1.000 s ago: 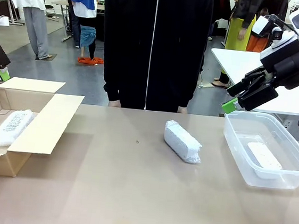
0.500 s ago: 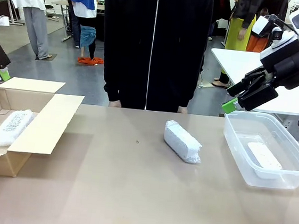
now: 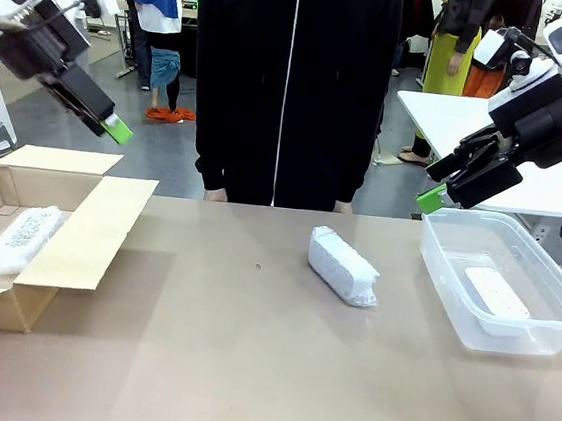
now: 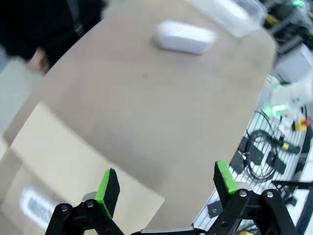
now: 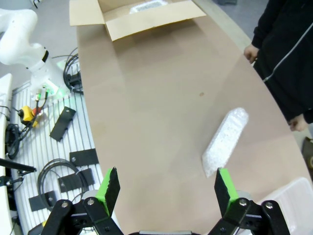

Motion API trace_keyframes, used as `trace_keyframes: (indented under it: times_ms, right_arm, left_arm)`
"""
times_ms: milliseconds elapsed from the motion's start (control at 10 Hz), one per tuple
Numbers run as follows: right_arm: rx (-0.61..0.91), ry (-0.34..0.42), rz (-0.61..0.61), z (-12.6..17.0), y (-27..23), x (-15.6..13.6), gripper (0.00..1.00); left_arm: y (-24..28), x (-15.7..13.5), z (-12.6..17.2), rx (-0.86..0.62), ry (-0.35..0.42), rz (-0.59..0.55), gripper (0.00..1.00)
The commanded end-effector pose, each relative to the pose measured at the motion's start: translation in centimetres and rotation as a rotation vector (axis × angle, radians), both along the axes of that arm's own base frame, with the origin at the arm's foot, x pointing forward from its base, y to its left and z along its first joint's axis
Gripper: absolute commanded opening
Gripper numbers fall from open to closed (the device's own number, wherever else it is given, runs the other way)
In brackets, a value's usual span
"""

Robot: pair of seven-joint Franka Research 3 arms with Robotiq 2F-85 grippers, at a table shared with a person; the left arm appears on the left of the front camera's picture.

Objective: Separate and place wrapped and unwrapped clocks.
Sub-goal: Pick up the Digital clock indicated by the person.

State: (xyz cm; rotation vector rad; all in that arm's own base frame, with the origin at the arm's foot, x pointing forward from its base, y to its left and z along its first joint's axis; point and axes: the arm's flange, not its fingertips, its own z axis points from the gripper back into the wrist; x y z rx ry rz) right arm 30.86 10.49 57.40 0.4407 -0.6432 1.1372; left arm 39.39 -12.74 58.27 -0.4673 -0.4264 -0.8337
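While a person (image 3: 291,81) in a black zip jacket stands across the tan table (image 3: 244,368), an open brown cardboard box (image 3: 88,230) holds one lumpy, whitish bubble-wrapped bundle (image 3: 25,236) lying inside it. A second bundle (image 3: 344,265) of the same wrap lies on the bare tabletop well to the right of the box, and farther right again a smooth white rounded block (image 3: 496,294) rests in a large clear plastic tub (image 3: 437,257). Above the box's far side the left gripper (image 3: 109,124) hangs with fingers spread wide, holding nothing, and the right gripper (image 3: 430,198), far from the box over the tub's far rim, is likewise spread and empty.
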Motion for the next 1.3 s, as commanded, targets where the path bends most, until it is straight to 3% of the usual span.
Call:
trace_keyframes:
  times_ms: [0,200,300,400,500,700,800,1200]
  right_arm:
    - [0.026,0.006,0.022,-0.1,0.1,0.1,1.00]
    - [0.026,0.006,0.022,-0.1,0.1,0.1,1.00]
    - [0.026,0.006,0.022,-0.1,0.1,0.1,1.00]
    - [0.026,0.006,0.022,-0.1,0.1,0.1,1.00]
    - [0.026,0.006,0.022,-0.1,0.1,0.1,1.00]
    - [0.026,0.006,0.022,-0.1,0.1,0.1,1.00]
    - [0.026,0.006,0.022,-0.1,0.1,0.1,1.00]
    - [0.026,0.006,0.022,-0.1,0.1,0.1,1.00]
  left_arm:
    - [1.1,-1.0,-3.2,-0.096,-0.120,-0.200,1.00]
    - [0.5,-2.7,-4.3,-0.177,-0.182,-0.369,1.00]
    - [0.8,-3.3,-4.0,-0.180,-0.288,-0.342,1.00]
    - [0.7,-3.6,-3.8,-0.175,-0.319,-0.335,1.00]
    - [0.4,-4.2,-3.3,-0.143,-0.314,-0.342,1.00]
    - [0.1,-3.3,-3.0,-0.153,-0.207,-0.438,1.00]
    - [0.6,-3.8,-2.7,-0.140,-0.293,-0.355,1.00]
    - [0.6,-3.8,-2.7,-0.140,-0.293,-0.355,1.00]
